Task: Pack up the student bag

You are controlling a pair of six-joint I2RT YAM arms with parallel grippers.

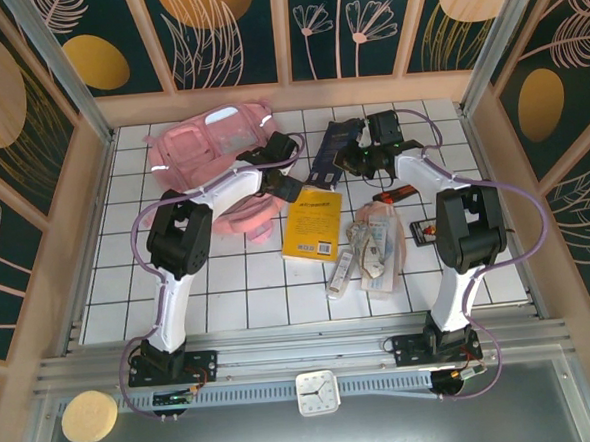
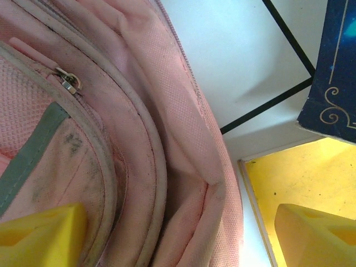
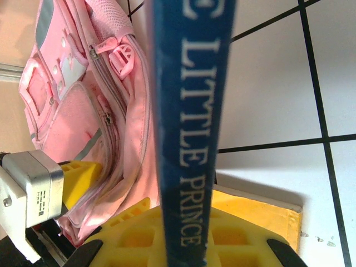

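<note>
a white tiled table (image 1: 229, 285) is seen from above, with the student bag (image 1: 216, 151), a large soft pink fabric backpack, lying at its far left near the back wall. just right of the bag a flat yellow paperback book (image 1: 313, 225) lies on the tiles, and beyond it a thin dark blue book (image 1: 333, 149), its spine lettered "little prince", is held on edge. a small clear plastic pouch (image 1: 376, 241) of stationery lies near the right arm. the right gripper (image 3: 181, 239) is clamped on the blue book. the left gripper (image 2: 178, 245) is spread wide, one yellow finger over the bag and the other over the yellow book. the step in hand is judged to be loading the blue book. whether the main compartment is unzipped cannot be told. next, the bag's edge would need to be pinched and lifted, then the book carried left and slid in.
</note>
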